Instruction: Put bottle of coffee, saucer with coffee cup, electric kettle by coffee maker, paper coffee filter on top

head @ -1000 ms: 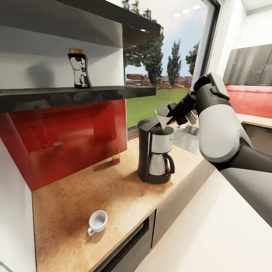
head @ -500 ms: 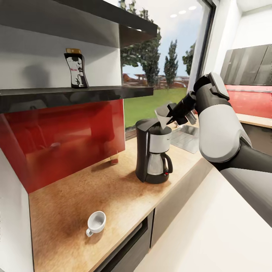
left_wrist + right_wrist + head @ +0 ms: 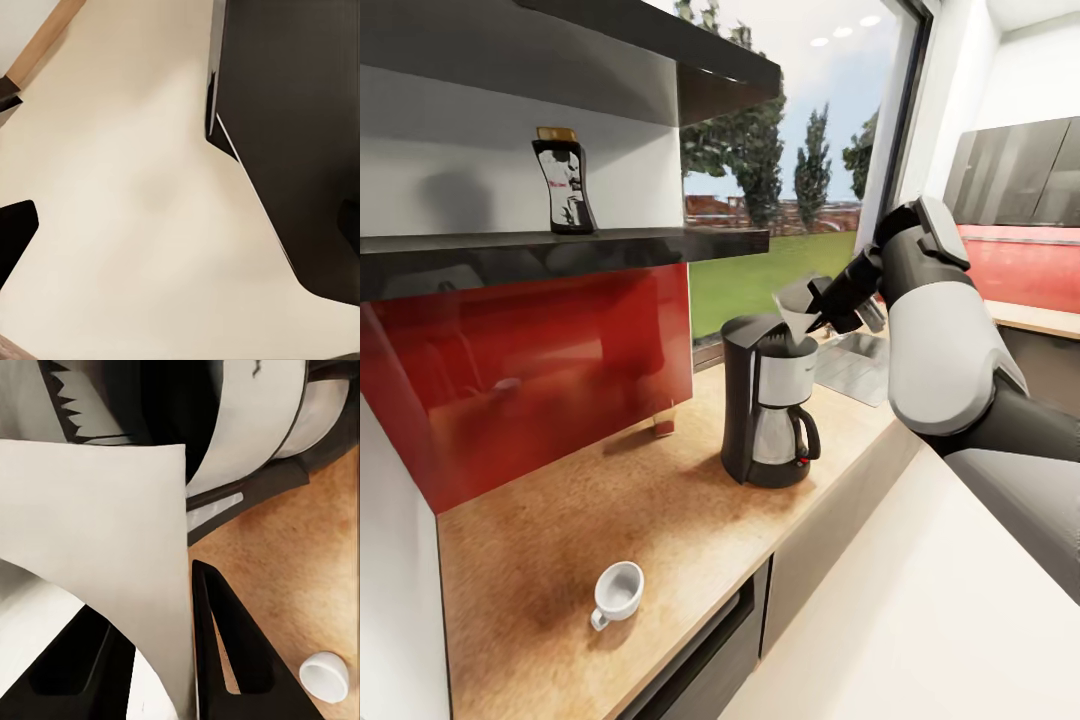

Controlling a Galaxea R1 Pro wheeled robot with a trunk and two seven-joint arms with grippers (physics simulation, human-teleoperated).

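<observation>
- Coffee maker [image 3: 770,412] stands on the wooden countertop [image 3: 600,520], near the window
- right gripper [image 3: 822,305] is just above the coffee maker, its two fingers pinching the white paper coffee filter [image 3: 796,308]
- filter's tip points down at the coffee maker's top
- coffee cup [image 3: 618,591] sits well away from the coffee maker, near the counter's front edge
- bottle of coffee [image 3: 563,182] stands up on the dark shelf [image 3: 560,250] above
- left gripper's jaws: cannot tell
</observation>
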